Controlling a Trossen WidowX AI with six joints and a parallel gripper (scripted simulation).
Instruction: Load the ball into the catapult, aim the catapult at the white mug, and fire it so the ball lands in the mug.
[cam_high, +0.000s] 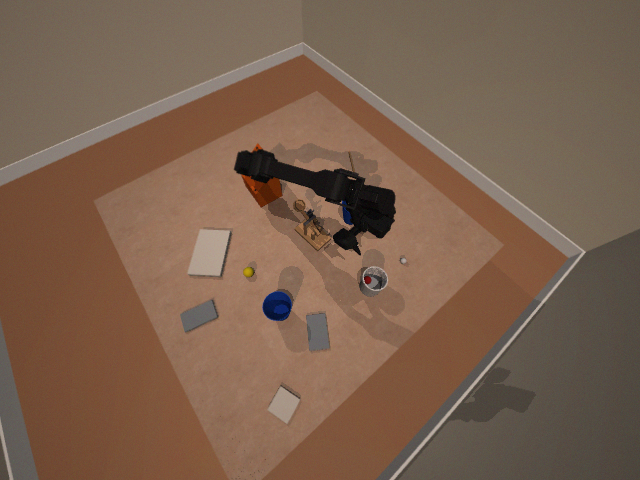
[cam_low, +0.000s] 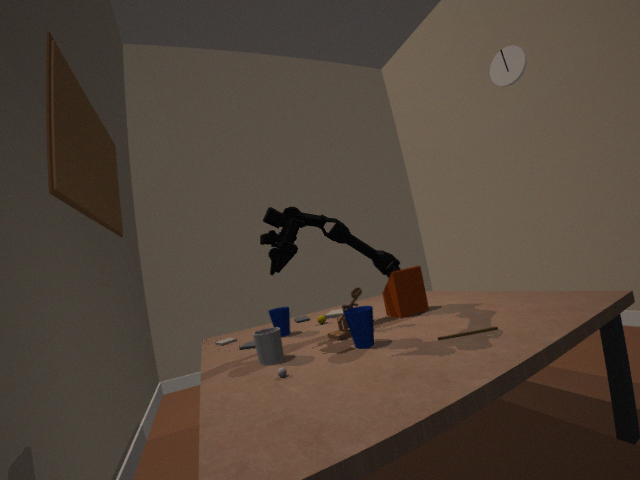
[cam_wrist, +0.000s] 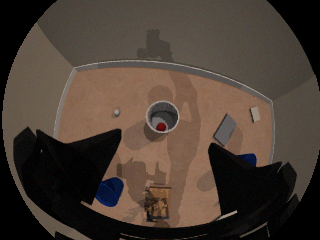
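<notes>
The white mug (cam_high: 370, 291) (cam_low: 269, 347) (cam_wrist: 164, 106) stands upright. A red ball (cam_high: 367, 280) (cam_wrist: 161, 127) lies inside it; the exterior view does not show the ball. The wooden catapult (cam_high: 313, 236) (cam_low: 339, 334) (cam_wrist: 164, 202) stands on the table behind the mug. Its arm is raised at a slant, and its round cup (cam_high: 299, 205) (cam_low: 356, 292) looks empty. My gripper (cam_low: 273, 270) (cam_wrist: 167, 142) is open and empty, high above the table near the catapult and mug. In the wrist view the mug shows ahead of the spread fingertips.
A small white ball (cam_high: 403, 260) (cam_low: 282, 372) (cam_wrist: 116, 112) lies beside the mug. Blue cups (cam_high: 277, 305) (cam_low: 361, 326) stand on both sides of the catapult. A yellow ball (cam_high: 248, 271), several flat blocks, an orange block (cam_low: 406, 291) and a thin stick (cam_low: 467, 333) lie around.
</notes>
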